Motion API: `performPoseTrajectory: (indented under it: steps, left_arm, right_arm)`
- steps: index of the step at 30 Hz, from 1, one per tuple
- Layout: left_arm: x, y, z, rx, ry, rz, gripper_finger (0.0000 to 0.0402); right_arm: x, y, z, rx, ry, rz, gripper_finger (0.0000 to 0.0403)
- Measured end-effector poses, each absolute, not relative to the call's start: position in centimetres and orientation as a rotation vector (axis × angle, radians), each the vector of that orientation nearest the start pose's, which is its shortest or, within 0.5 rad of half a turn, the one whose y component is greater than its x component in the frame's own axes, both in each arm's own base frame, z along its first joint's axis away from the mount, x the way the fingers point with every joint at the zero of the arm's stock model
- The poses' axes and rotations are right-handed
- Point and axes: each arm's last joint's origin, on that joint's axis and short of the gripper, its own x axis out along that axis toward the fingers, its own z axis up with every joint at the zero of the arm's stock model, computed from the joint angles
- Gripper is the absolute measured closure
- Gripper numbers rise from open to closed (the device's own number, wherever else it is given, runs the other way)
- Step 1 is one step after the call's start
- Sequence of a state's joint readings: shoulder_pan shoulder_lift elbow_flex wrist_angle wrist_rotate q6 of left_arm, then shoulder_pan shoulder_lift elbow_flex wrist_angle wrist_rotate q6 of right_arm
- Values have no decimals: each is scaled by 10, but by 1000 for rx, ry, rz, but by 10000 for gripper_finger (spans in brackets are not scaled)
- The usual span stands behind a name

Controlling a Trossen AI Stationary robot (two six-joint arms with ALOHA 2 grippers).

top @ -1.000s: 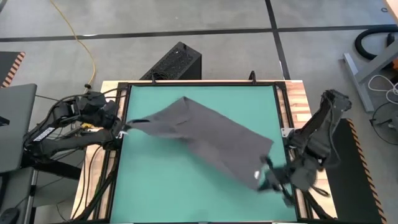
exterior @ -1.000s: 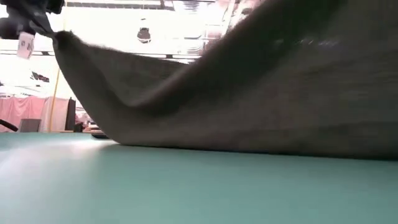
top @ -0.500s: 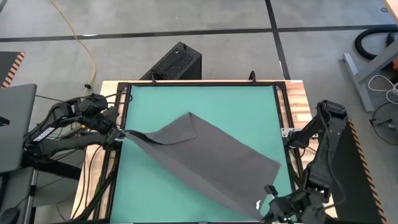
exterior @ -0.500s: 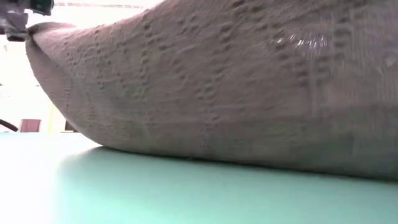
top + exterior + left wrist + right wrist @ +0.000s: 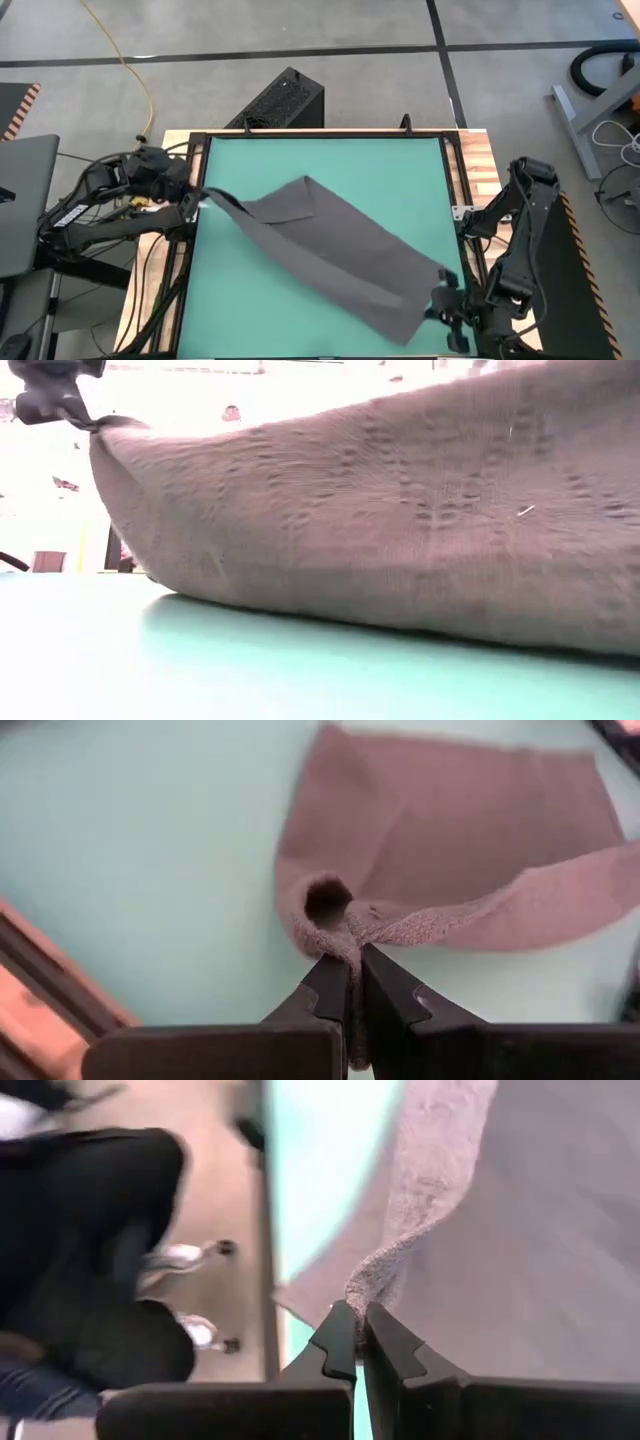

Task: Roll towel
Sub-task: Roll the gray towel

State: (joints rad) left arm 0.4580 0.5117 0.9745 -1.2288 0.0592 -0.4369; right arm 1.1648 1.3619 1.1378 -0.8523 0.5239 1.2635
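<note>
Towel [image 5: 330, 250]: dark grey, soft looped weave w/ dotted rib pattern up close; stretched diagonally over green table [image 5: 300, 165], long edge folded under, sagging mid-span; left gripper [image 5: 197, 201] fingers pinched shut on corner at table's left edge; right gripper [image 5: 447, 300] fingers clamped on right end's short edge, between corners; vs half-sec ago: right end pulled back in from front edge, cloth less spread.

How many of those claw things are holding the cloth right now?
2. The left gripper pinches the dark grey cloth towel at the table's left edge; the right gripper pinches its right end's edge, between the corners.
</note>
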Motion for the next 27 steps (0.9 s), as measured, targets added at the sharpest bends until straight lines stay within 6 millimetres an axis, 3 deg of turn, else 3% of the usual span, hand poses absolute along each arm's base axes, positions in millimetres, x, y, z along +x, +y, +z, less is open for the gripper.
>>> performPoseTrajectory:
  steps: [4,8,12,15,21,27]
  left_arm:
    - [54,27,324,-562,616,590,400]
    - [65,32,301,-545,654,590,400]
    - [83,39,276,-560,618,527,400]
    - [97,44,270,-565,517,438,400]
    - [118,59,297,-504,213,384,400]
    - [109,76,339,-401,-11,678,400]
  right_arm:
    - [111,225,278,412,1011,-96,381]
    - [109,221,274,389,1046,-159,381]
    - [111,219,275,267,963,-130,381]
    - [114,211,280,188,878,-144,381]
    - [123,174,298,-49,639,-292,381]
    - [131,120,328,-275,423,-512,381]
